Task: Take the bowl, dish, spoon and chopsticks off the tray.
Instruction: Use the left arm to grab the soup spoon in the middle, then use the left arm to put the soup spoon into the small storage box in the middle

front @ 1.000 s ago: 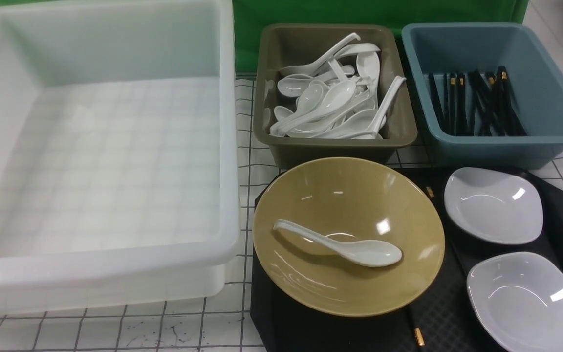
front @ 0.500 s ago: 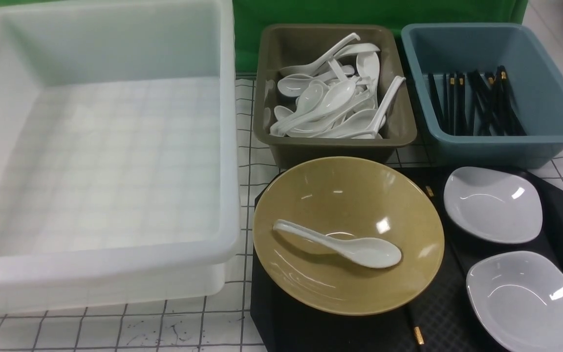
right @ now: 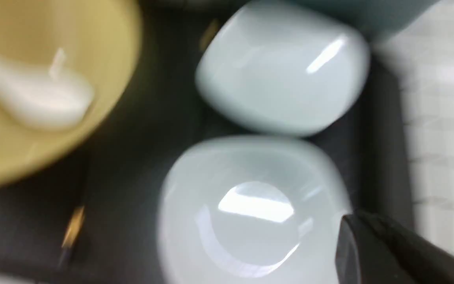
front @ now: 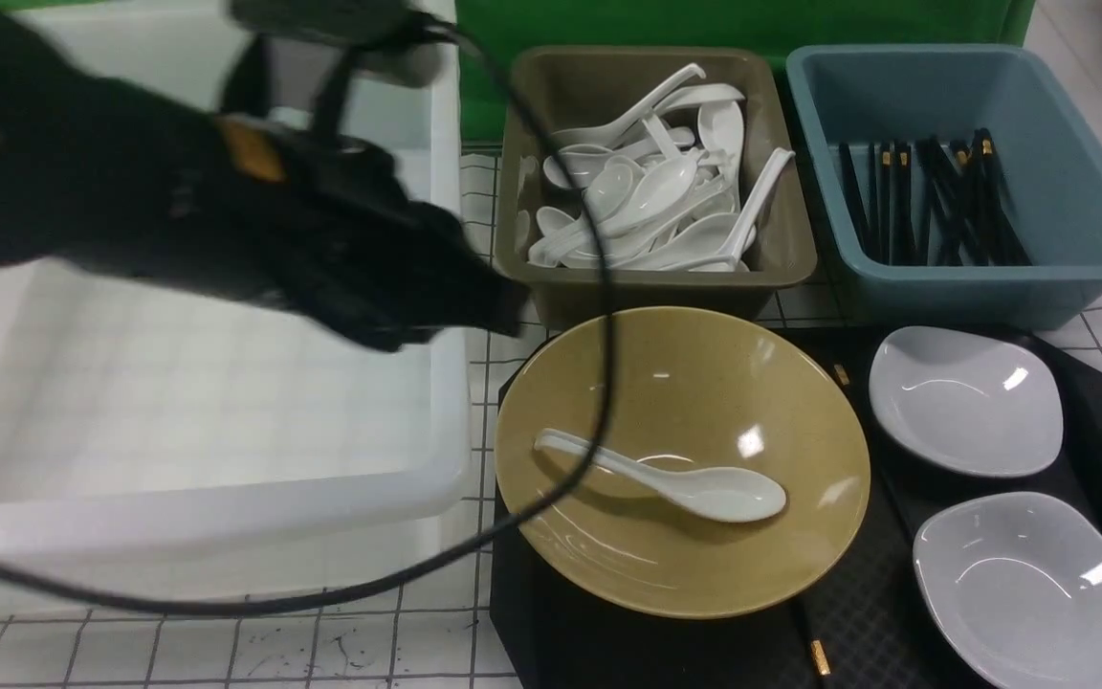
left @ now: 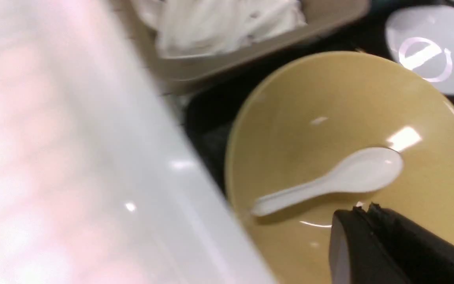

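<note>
Seemingly a robotics test bench mocked up for dish-clearing: a robot arm [front: 254,191] over a grid-lined table [front: 321,636], sorting tubs [front: 551,287], green backdrop [front: 628,24].

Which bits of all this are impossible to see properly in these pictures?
- Front view: the middle of the black gold-banded chopsticks, hidden under the mustard-yellow round bowl.
- Front view: the near end of the flat black tray, cut off by the picture's edge.
- Right wrist view: the white spoon's handle tip, cut off by the edge; its scoop is blurred.
</note>
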Tool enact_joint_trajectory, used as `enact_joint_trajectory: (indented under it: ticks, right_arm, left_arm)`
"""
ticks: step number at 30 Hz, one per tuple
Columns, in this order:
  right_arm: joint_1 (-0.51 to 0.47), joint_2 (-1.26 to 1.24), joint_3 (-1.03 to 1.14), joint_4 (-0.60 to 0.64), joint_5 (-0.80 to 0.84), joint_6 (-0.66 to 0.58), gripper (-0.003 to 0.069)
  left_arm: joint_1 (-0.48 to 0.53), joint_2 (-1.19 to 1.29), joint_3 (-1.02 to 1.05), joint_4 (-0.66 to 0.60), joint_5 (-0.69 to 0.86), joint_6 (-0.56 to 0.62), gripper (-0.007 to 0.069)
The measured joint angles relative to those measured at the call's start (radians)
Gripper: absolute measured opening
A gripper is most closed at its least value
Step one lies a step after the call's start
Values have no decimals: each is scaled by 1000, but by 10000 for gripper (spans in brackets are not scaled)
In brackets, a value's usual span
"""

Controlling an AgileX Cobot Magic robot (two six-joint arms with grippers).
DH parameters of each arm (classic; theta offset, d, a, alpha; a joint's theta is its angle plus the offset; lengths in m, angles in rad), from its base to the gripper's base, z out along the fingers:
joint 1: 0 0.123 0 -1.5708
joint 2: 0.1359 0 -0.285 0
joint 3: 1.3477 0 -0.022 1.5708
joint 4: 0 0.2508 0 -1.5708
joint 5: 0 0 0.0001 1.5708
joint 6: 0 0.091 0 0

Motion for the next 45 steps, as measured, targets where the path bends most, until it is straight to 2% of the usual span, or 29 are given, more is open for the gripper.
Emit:
enact_joint_trajectory:
  ticks: [5, 7, 12, 15, 17, 21, 23, 24, 25, 27, 34, 37, 39, 45]
  right_arm:
    - [100, 87, 0, 26, -14, -58, 37]
    - [124, 95, 0, 28, -33, -59, 37]
    - [155, 98, 0, 30, -45, -60, 37]
    - [157, 98, 0, 31, -45, -60, 37]
    - [158, 98, 0, 31, -46, -60, 37]
    - [158, 98, 0, 47, -48, -60, 37]
    - [158, 98, 0, 55, -50, -60, 37]
    - [158, 98, 0, 55, -50, -60, 37]
    - [158, 98, 0, 56, -51, -60, 37]
    - [158, 98, 0, 57, -52, -60, 37]
    - [158, 98, 0, 59, -67, -60, 38]
    - [158, 98, 0, 59, -70, -60, 38]
    - [158, 98, 0, 61, -74, -60, 38]
    - [158, 98, 0, 76, -76, -60, 38]
  left_arm:
    - [-101, 234, -180, 25, 98, 153, 69]
    - [-134, 297, -222, 48, 121, 233, 131]
    - [-190, 440, -257, 133, 135, 507, 353]
    - [-192, 510, -257, 179, 136, 588, 413]
    - [-192, 548, -257, 205, 136, 605, 423]
    - [-192, 608, -257, 253, 135, 621, 376]
    - [-192, 622, -257, 264, 134, 622, 281]
    - [-192, 624, -257, 265, 134, 622, 258]
    - [-192, 625, -257, 265, 126, 622, 160]
    - [-192, 624, -259, 265, 124, 611, 71]
    - [-191, 562, -333, 255, 137, 507, 60]
    - [-181, 538, -395, 259, 91, 482, 60]
    - [-166, 535, -428, 261, -2, 453, 60]
    - [-54, 598, -455, 265, -470, 278, 66]
